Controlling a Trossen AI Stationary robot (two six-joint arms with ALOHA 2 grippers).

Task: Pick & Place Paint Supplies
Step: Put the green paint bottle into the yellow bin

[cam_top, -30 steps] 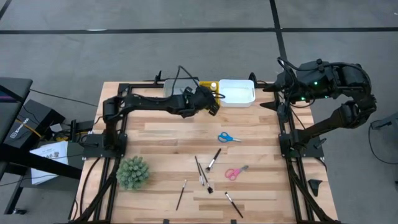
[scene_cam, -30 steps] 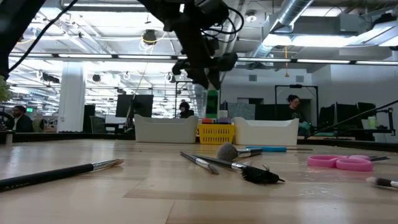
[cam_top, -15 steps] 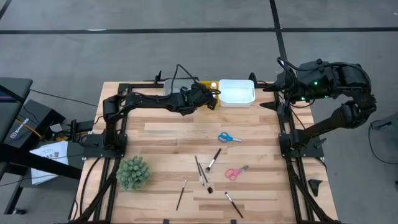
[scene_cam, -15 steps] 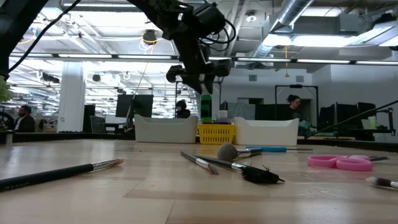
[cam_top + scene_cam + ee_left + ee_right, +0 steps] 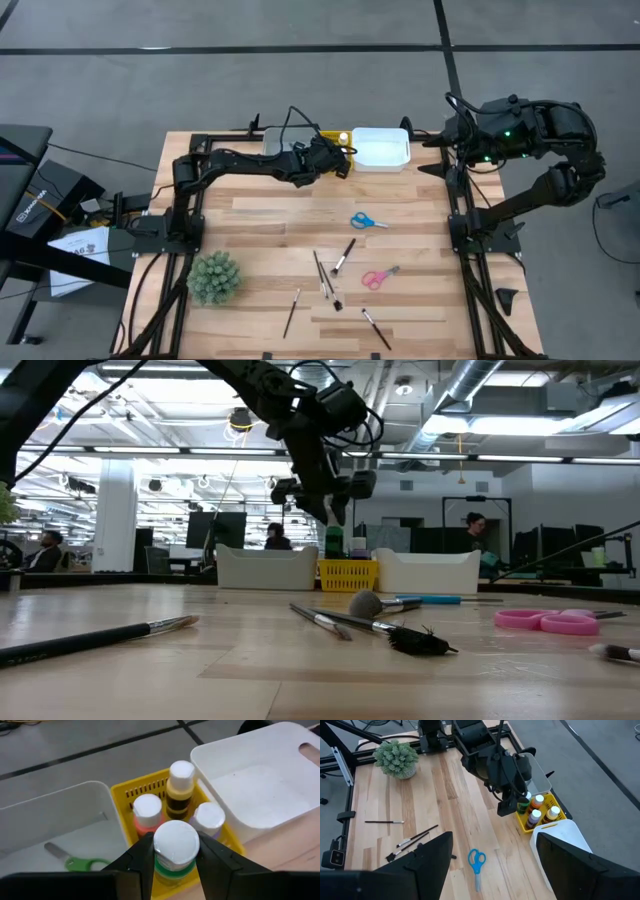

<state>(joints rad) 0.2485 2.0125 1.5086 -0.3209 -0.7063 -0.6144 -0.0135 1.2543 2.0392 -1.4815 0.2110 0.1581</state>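
Green bottle (image 5: 174, 851), white-capped, held between my left gripper's (image 5: 174, 857) fingers (image 5: 141, 856) above the near edge of the yellow tray (image 5: 150, 787), which holds three more bottles. The right gripper (image 5: 492, 857) waits wide open, holding nothing, by the table's far right corner. Whether the bottle touches the tray I cannot tell.

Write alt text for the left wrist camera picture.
The left gripper holds a white-capped green paint bottle in its jaws above a yellow slotted plastic basket containing three more bottles. A grey tray with green-handled scissors and a white tray flank it.
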